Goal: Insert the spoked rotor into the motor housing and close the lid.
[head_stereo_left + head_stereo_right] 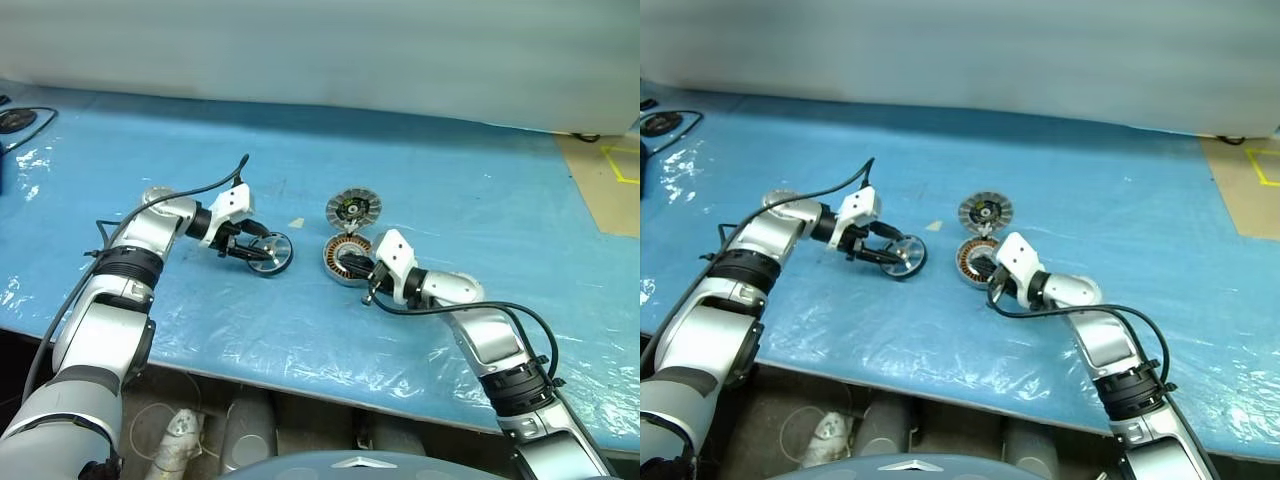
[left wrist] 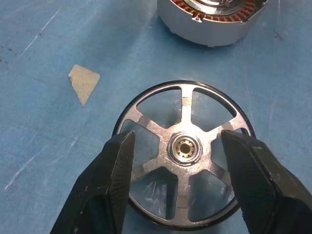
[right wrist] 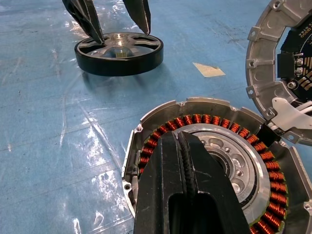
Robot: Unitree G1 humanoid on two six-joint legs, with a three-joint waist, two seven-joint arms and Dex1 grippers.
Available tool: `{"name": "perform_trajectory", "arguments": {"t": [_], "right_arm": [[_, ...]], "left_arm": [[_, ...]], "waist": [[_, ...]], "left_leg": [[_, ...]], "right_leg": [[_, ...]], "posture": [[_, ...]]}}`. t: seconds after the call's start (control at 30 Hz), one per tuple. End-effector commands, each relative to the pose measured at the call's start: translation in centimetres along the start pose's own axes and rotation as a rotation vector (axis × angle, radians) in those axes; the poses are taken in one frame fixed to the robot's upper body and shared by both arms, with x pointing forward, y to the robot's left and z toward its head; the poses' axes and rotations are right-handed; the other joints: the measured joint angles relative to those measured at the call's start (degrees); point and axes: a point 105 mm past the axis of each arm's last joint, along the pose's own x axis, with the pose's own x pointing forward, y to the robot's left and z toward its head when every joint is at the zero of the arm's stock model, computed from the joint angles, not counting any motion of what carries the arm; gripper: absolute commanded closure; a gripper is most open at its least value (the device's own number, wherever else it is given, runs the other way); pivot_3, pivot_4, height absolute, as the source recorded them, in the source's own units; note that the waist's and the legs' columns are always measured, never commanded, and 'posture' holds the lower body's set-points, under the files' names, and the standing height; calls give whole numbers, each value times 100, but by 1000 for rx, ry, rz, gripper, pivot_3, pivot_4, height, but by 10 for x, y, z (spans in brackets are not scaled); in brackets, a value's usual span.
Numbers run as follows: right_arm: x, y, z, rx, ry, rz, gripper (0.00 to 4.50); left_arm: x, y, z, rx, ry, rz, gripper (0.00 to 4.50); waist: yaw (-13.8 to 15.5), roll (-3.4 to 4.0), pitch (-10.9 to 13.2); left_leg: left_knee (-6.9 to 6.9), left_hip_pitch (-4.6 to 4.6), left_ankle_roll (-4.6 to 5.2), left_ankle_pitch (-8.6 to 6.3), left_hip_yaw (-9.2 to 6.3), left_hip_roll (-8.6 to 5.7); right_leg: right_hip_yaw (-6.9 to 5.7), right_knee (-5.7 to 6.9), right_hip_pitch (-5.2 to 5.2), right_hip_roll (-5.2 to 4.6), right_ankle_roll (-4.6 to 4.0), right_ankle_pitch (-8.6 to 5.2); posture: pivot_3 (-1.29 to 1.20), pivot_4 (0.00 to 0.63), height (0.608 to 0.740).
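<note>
The spoked rotor (image 1: 274,254), a dark wheel with silvery spokes, lies on the blue table left of the motor housing (image 1: 343,258). My left gripper (image 2: 178,139) is open over it. One fingertip sits on each side of the hub at the rotor's top face, and I cannot tell whether they press on it. The housing shows its ring of copper windings (image 3: 273,180). My right gripper (image 3: 178,134) is shut with its tips resting over the housing's centre. The ribbed silver lid (image 1: 353,209) lies just behind the housing, touching its far rim.
A small pale scrap (image 2: 84,83) lies on the blue plastic-covered table (image 1: 450,180) between the rotor and the lid. A black cable and disc (image 1: 20,120) sit at the far left. A brown surface with yellow tape (image 1: 610,190) borders the right side.
</note>
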Motion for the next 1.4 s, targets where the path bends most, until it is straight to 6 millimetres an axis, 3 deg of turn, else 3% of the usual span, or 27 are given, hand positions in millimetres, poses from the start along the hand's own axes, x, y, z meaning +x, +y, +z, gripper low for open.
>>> {"name": "perform_trajectory", "arguments": {"t": [0.03,0.23,0.67,0.83,0.93,1.1,1.27,1.4], "right_arm": [[2,-1,2,-18,-2,1,4500],[2,-1,3,-19,-4,-2,4500],[2,-1,3,-20,-6,-12,4500],[2,-2,4,-24,-11,-14,4500],[-1,-6,8,-15,-26,-26,4500],[-21,-23,17,4,-58,-65,4500],[-50,-49,29,4,-81,-145,4500],[-68,-55,24,-11,-40,-160,4500]], "left_arm": [[-6,1,11,38,-29,11,1566],[4,-9,-3,49,40,-36,1566],[5,-10,-17,56,113,-35,1566],[5,-11,-17,44,97,-46,2643],[8,-9,-7,49,44,-29,3133],[11,-9,14,37,-56,-43,3133],[13,-12,63,-5,-278,-91,3133],[16,-17,83,-68,-385,-127,3133]], "waist": [[0,0,0],[-7,0,0],[-6,0,0],[-3,1,-1],[15,6,-3],[37,4,-2],[30,-2,3],[-4,-2,3]], "left_leg": [[0,0,0,0,0,0],[-1,1,0,0,0,0],[-1,2,0,0,0,0],[-1,6,0,0,0,0],[-1,11,0,0,1,0],[1,1,0,0,0,-2],[0,-12,1,1,0,-2],[-3,-12,2,1,1,-3]], "right_leg": [[0,0,0,1,0,0],[-1,-2,0,1,0,0],[0,-1,0,2,0,0],[0,0,3,1,0,0],[2,0,9,-3,0,0],[6,-3,11,-12,0,0],[2,-5,-2,-2,0,0],[-4,-4,-5,2,0,0]], "posture": [[0,150,740],[0,150,740],[0,150,740],[0,150,740],[0,150,740],[0,150,740],[0,150,740],[0,150,740]]}}
